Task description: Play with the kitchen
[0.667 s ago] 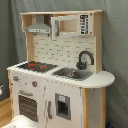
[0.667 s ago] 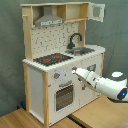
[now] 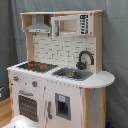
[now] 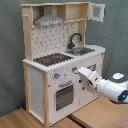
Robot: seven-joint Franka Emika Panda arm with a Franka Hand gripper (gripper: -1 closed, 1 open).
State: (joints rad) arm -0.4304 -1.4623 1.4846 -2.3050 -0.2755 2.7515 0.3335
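Since the earlier frame my arm has barely moved, and my end effector (image 4: 78, 71) is out in front of the kitchen (image 4: 60, 60), away from its front panel. I cannot tell how far it is open. In the first exterior view only white bits of me show at the bottom and left edges. The kitchen stands on the floor, white and light wood, with a black stovetop (image 3: 34, 65), sink (image 3: 72, 73) and faucet (image 3: 84, 59).

You are looking at the tall white and light-wood toy kitchen (image 3: 55, 70), its painted panels showing smooth and matt beside bare pale wood edges. The black stovetop (image 4: 52, 59) is looking matt, the sink basin (image 3: 72, 74) metallic, and the white robot arm (image 4: 107, 86) is gleaming like glossy plastic.
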